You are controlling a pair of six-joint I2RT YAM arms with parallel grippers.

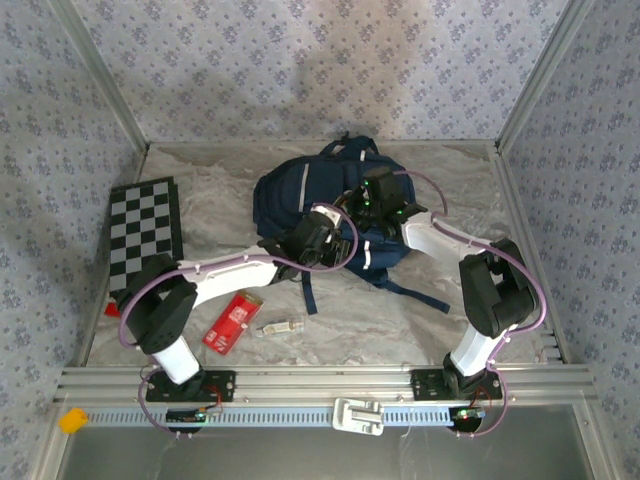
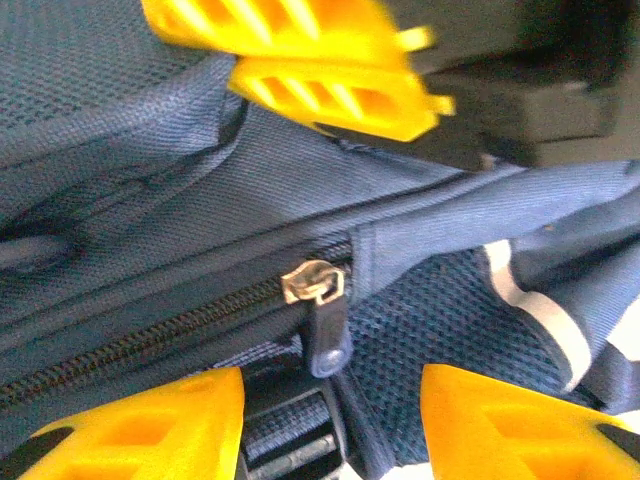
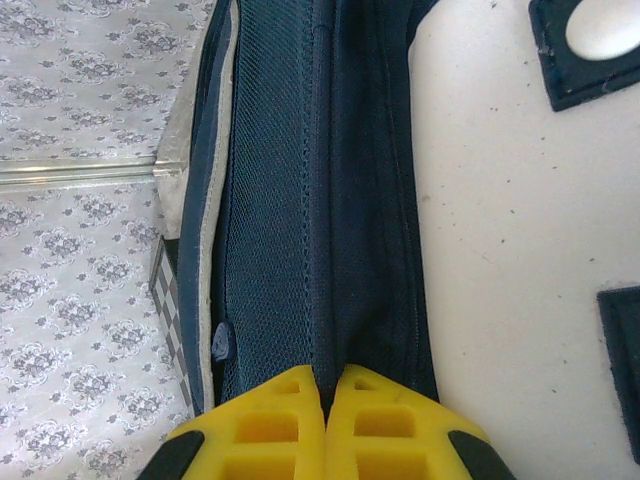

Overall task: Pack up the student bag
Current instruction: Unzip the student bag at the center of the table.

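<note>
Right jaws clamped, student bag (image 3: 270,200) (navy) pinched

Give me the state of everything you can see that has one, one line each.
student bag, lying on the table
zipper, teeth meshed left of its slider
left tool, open, astride the zipper pull
right tool, shut on a student bag fold
chessboard, flat on the table
red packet, lying flat

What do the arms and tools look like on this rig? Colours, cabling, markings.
Left arm and right arm: white links, black joint housings, a thin purple cable looped along each. Green lights on the right wrist. Left tool and right tool: bright yellow plastic fingers, wedge-shaped with ribbed cut-outs, black at the base. No markings legible.
</note>
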